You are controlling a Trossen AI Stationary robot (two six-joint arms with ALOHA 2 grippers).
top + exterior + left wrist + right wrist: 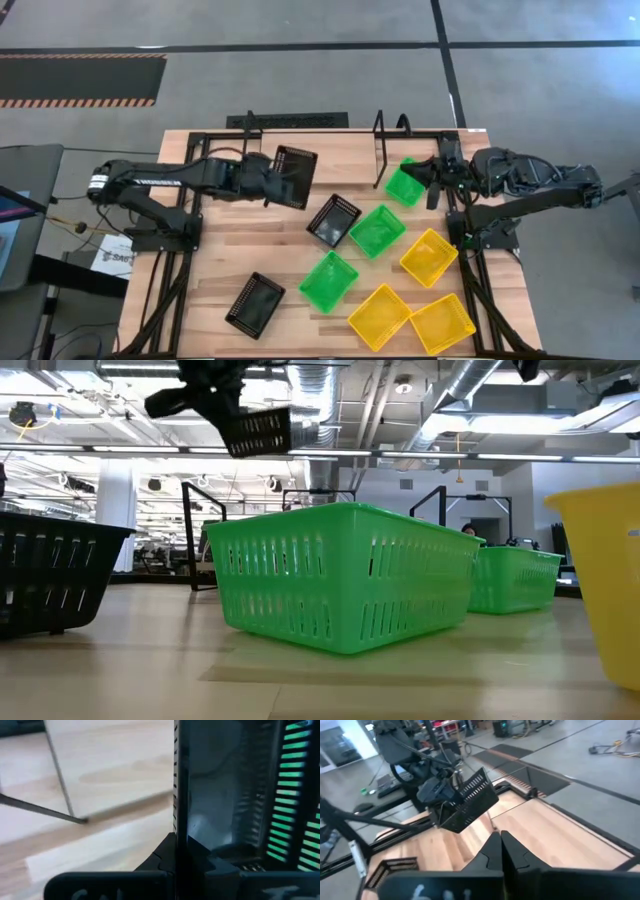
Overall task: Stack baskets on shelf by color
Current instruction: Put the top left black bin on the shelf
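Observation:
My left gripper (270,182) is shut on a black basket (294,176), held up in the air near the shelf (330,150) at the table's far edge; the low view shows this basket (258,430) high above the table. My right gripper (501,851) is shut with nothing in it and hovers by a green basket (405,185) beside the shelf's right upright (382,150). Two more black, two more green and three yellow baskets rest on their bottoms on the table. My left gripper pinches one wall of the black basket at its rim (177,827), apparently with one finger (160,865) outside and one finger (227,866) inside. It comes from the table's left, slanting down. The basket is lifted clear of the table and tilted.
Loose on the table are a black basket (333,220), green ones (377,230) (328,280), another black one (255,305) and yellow ones (428,257) (379,316) (442,323). The shelf's left upright (250,125) stands close to the held basket.

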